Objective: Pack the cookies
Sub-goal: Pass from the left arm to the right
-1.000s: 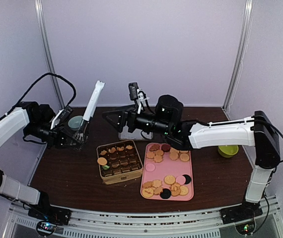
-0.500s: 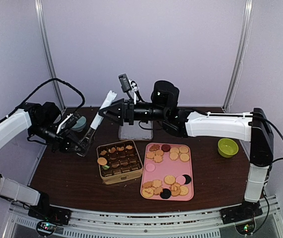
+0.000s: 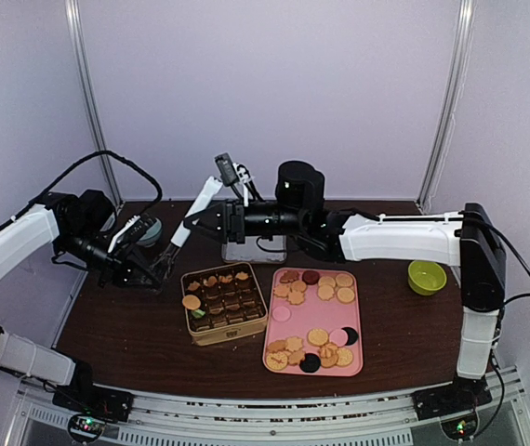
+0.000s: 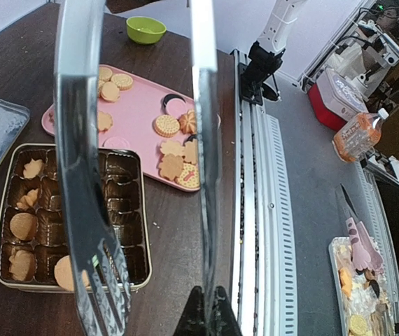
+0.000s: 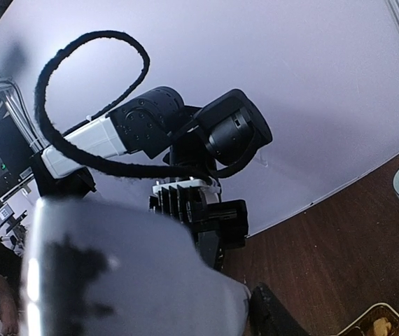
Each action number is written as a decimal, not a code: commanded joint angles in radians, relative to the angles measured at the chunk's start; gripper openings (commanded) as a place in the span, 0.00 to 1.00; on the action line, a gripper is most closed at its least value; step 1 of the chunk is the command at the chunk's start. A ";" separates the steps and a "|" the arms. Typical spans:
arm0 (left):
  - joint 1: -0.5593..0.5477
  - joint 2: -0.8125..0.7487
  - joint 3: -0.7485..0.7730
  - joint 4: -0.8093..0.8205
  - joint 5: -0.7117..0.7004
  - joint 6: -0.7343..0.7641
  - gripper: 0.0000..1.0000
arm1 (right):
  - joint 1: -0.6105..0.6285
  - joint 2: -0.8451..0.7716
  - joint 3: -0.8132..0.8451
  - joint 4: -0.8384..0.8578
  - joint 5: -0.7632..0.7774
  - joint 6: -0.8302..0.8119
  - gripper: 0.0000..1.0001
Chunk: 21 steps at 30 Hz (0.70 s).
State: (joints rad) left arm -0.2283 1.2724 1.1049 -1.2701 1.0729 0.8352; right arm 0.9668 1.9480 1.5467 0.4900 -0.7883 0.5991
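L jaws clamped on tongs (image 4: 80, 161); R jaws round tongs' other end, can't tell if gripping.

Robot lab test cell: plain lilac backdrop panels (image 3: 265, 93) btwn alu posts (image 3: 446, 102), two white arms (image 3: 404, 240) w/ loose cabling (image 3: 107, 163) bolted on a metal rail (image 3: 274, 413) at the dark surface (image 3: 125, 325) edge. Left wrist view: grey floor (image 4: 311, 210), red box (image 4: 336, 94), bottle (image 4: 357, 133).

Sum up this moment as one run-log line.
left jaws: shut on tongs | right jaws: by tongs' upper part, grip unclear | cookies: on pink tray, some in tin
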 commanded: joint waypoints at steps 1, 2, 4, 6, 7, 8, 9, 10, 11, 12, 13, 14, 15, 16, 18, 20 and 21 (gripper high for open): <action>-0.006 -0.004 -0.002 0.036 -0.045 -0.003 0.00 | 0.014 0.019 0.032 0.034 -0.020 0.037 0.40; -0.006 -0.004 -0.003 0.038 -0.053 -0.002 0.00 | 0.013 0.022 0.041 0.027 -0.030 0.037 0.41; -0.006 -0.004 -0.005 0.038 -0.066 -0.001 0.00 | 0.008 0.026 0.050 0.006 -0.048 0.034 0.46; -0.006 -0.007 -0.006 0.038 -0.070 0.000 0.00 | 0.007 0.020 0.049 -0.016 -0.061 0.019 0.51; -0.006 -0.008 -0.007 0.039 -0.069 0.000 0.00 | 0.006 0.017 0.048 -0.030 -0.060 0.010 0.53; -0.006 -0.009 -0.008 0.040 -0.068 -0.002 0.00 | 0.006 0.014 0.048 -0.045 -0.057 0.002 0.54; -0.006 -0.010 -0.009 0.044 -0.066 -0.006 0.00 | 0.007 0.014 0.051 -0.056 -0.054 -0.001 0.55; -0.006 -0.010 -0.009 0.044 -0.062 -0.005 0.00 | 0.006 0.014 0.052 -0.060 -0.050 -0.004 0.55; -0.006 -0.009 -0.007 0.047 -0.059 -0.006 0.00 | 0.007 0.014 0.051 -0.059 -0.048 -0.005 0.55; -0.006 -0.007 -0.004 0.050 -0.059 -0.011 0.00 | 0.010 0.014 0.052 -0.061 -0.046 -0.007 0.53; -0.005 -0.006 0.000 0.050 -0.062 -0.015 0.00 | 0.012 0.014 0.052 -0.067 -0.040 -0.013 0.51; -0.005 -0.008 0.003 0.051 -0.063 -0.017 0.00 | 0.013 0.013 0.053 -0.076 -0.038 -0.020 0.49; -0.005 -0.009 0.006 0.051 -0.066 -0.019 0.00 | 0.014 0.011 0.052 -0.087 -0.037 -0.028 0.46; -0.006 -0.011 0.007 0.051 -0.069 -0.019 0.00 | 0.013 0.008 0.051 -0.102 -0.032 -0.037 0.45; -0.006 -0.011 0.009 0.055 -0.084 -0.025 0.00 | 0.017 -0.010 0.040 -0.132 0.005 -0.062 0.42; -0.006 -0.007 0.002 0.065 -0.114 -0.032 0.18 | 0.021 -0.039 0.019 -0.178 0.072 -0.114 0.37; -0.006 -0.004 -0.002 0.069 -0.132 -0.030 0.32 | 0.028 -0.054 0.012 -0.211 0.111 -0.153 0.34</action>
State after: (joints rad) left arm -0.2302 1.2724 1.1015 -1.2537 0.9714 0.8188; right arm 0.9619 1.9633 1.5688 0.3859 -0.7776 0.5522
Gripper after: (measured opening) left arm 0.148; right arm 0.387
